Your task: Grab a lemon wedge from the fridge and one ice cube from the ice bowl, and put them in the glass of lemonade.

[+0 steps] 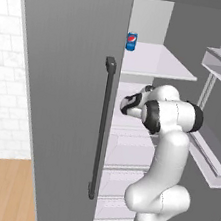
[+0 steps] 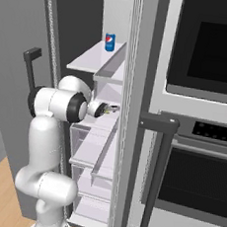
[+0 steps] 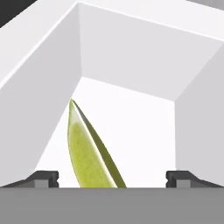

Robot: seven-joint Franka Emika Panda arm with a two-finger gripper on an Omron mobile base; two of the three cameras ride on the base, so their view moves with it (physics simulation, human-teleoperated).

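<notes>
Grey fridge [image 1: 58, 99] stands open in the left base view, the arm reaching onto a white shelf below the blue soda can [image 1: 131, 41]. From the right base view, the gripper [image 2: 114, 108] points into that shelf. Seen from the hand, its jaws stand wide, empty, either side of the lemon wedge [image 3: 89, 155]; the fetching step likely needs advance, then closing.

A rendered home kitchen. A tall grey fridge [image 1: 63, 100] stands open on white shelves, a blue soda can [image 2: 110, 42] above the gripper [image 2: 115, 108], beside a built-in black oven column [image 2: 199, 119]. White brick wall tiles [image 1: 4, 90] meet a wooden floor [image 1: 3, 192].
</notes>
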